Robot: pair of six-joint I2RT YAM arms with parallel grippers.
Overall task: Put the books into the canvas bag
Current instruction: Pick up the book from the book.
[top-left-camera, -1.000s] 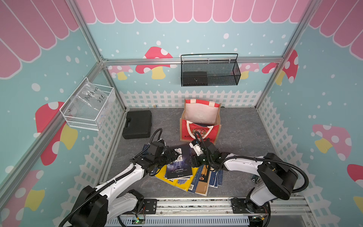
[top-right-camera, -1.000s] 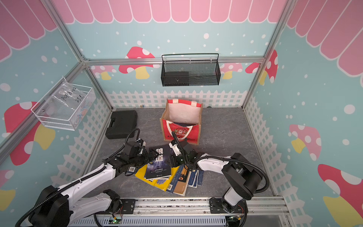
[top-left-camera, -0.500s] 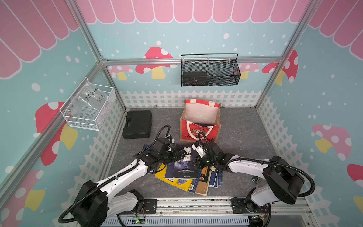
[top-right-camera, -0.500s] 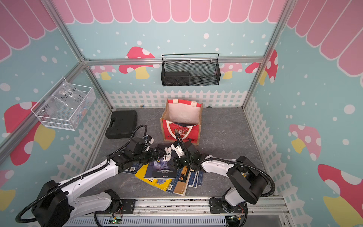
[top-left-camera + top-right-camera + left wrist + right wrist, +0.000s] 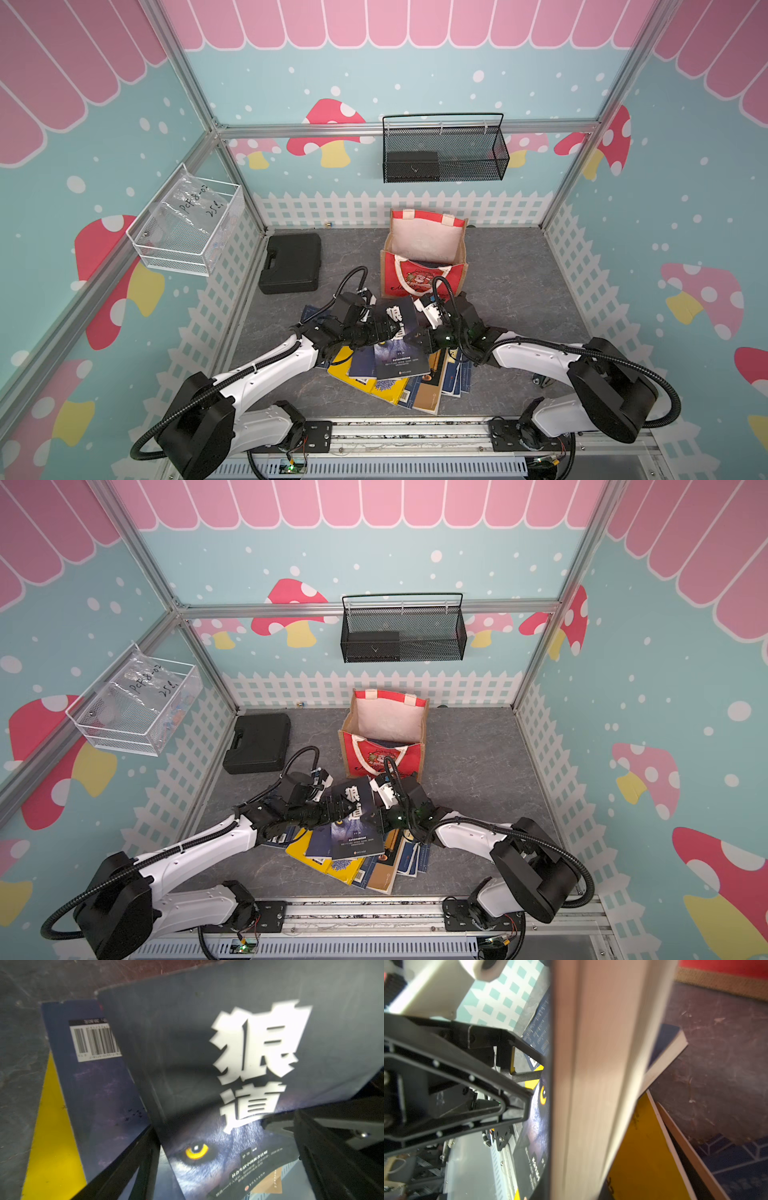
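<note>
Red canvas bag (image 5: 424, 241), dark book (image 5: 430, 266) inside, wolf book (image 5: 400, 318) outside

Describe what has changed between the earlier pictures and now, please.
The wolf-cover book was lying flat on the pile; now its far end is raised, close to the canvas bag. The right end effector moved to its page edge and appears to have closed on it. The left end effector slid in over its cover, jaws open. The bag, the black case and the other books stayed put.
</note>
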